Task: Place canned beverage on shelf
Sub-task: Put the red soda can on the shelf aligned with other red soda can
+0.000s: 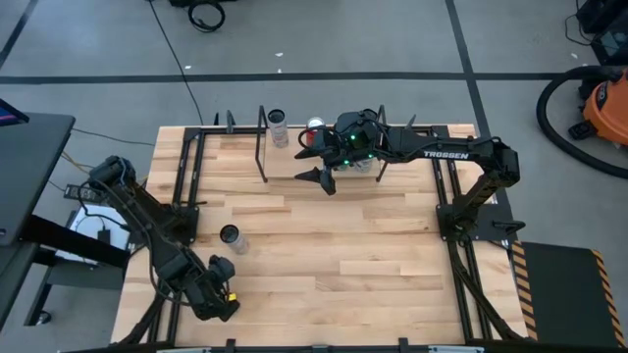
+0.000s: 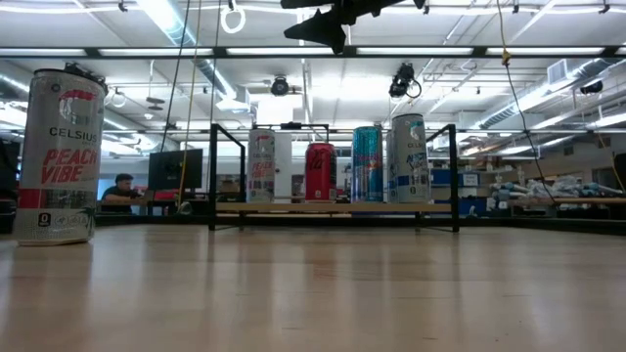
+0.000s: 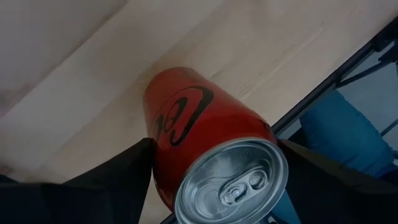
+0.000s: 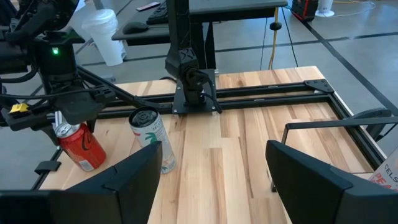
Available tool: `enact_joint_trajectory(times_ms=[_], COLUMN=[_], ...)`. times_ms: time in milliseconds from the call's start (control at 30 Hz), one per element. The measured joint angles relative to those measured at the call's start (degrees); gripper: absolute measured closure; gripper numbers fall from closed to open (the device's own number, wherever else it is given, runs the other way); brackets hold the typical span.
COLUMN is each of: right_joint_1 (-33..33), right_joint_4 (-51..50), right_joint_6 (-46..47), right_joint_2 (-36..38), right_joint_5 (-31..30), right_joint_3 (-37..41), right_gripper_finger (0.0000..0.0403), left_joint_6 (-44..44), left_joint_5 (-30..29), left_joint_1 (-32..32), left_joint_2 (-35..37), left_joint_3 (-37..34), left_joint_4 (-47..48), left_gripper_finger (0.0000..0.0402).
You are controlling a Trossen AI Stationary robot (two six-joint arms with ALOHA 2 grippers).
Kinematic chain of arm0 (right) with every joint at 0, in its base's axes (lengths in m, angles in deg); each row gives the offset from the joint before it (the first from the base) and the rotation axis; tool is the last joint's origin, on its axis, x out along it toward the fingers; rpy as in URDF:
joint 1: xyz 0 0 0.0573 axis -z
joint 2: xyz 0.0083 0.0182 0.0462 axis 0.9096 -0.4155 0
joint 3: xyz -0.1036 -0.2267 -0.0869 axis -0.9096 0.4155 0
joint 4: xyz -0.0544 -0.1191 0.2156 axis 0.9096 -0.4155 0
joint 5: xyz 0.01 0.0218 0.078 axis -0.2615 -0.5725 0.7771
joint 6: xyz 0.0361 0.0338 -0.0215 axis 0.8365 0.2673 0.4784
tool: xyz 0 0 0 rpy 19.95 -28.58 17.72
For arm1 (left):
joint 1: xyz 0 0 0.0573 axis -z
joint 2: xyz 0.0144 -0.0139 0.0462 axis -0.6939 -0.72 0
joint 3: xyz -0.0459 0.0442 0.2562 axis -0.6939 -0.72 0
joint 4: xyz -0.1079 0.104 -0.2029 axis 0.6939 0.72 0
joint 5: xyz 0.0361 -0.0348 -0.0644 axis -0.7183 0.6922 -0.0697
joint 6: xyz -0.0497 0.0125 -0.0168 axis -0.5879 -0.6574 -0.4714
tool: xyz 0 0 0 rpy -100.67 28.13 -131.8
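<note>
In the left wrist view a red can (image 3: 199, 137) sits between the fingers of my left gripper (image 3: 214, 149), its silver top toward the camera. The right wrist view shows the same red can (image 4: 81, 146) tilted at the table's near left corner, under my left gripper (image 4: 59, 121), which is shut on it. The shelf (image 2: 333, 207) stands at the table's far side with several cans upright on its board. My right gripper (image 4: 214, 174) hangs open and empty high above the shelf (image 1: 263, 147). My left gripper pinches the red can near its top end between its two fingers, one on each opposite side of the side wall (image 3: 155, 155). The fingers come from above, slanting down. The can is tilted, top toward the gripper. Whether its lower end (image 4: 93, 163) rests on the table I cannot tell.
A tall white Celsius can (image 1: 231, 238) stands upright on the table close to the red can, toward the middle. Black rails (image 4: 249, 93) run along the table's sides. A person sits in the room behind (image 2: 122, 191). Bare wood lies between the cans and the shelf.
</note>
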Motion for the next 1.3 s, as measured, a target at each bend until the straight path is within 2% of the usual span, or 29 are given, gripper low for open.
enact_joint_trajectory(times_ms=[267,433,700,1300], right_joint_1=[0.0,0.0,0.0,0.0], right_joint_4=[0.0,0.0,0.0,0.0], right_joint_6=[0.0,0.0,0.0,0.0], right_joint_2=[0.0,0.0,0.0,0.0], right_joint_5=[0.0,0.0,0.0,0.0], right_joint_3=[0.0,0.0,0.0,0.0], right_gripper_finger=[0.0108,0.0108,0.0108,0.0108], left_joint_6=[0.8,3.4,9.7,20.3], left_joint_5=[0.0,-0.2,2.6,11.4], left_joint_1=[-3.2,-5.7,-11.9,-26.6], left_joint_2=[0.0,0.0,0.0,0.4], left_joint_3=[0.0,-0.2,-0.2,-0.1], left_joint_4=[-0.7,-6.3,-13.5,-14.5], left_gripper_finger=[0.0092,0.0092,0.0092,0.0092])
